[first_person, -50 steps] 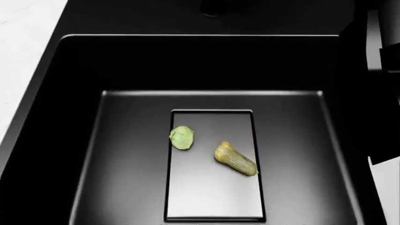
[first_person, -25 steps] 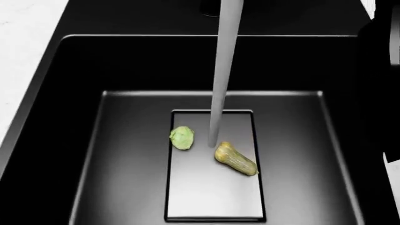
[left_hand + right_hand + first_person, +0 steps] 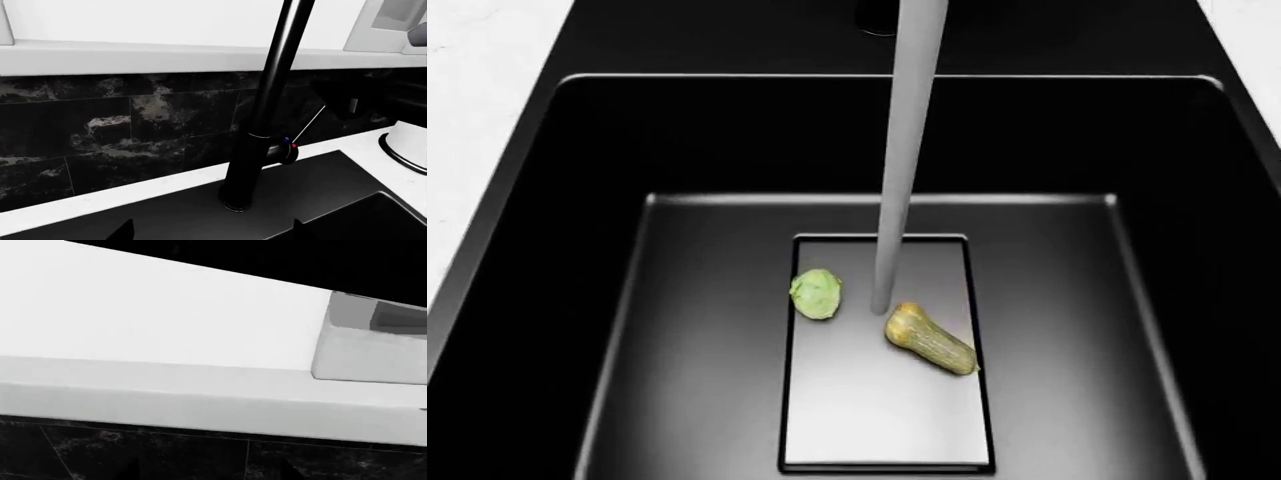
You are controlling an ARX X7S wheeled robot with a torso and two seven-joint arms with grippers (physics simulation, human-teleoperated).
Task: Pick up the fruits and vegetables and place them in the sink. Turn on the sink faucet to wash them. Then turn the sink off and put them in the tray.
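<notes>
Neither pincer's grip state can be told; nothing held. Water stream [image 3: 901, 160] falls between cabbage [image 3: 815, 294] and squash [image 3: 930, 339] on the sink [image 3: 587, 300] floor's middle; it may miss both, leaving them unwashed
</notes>
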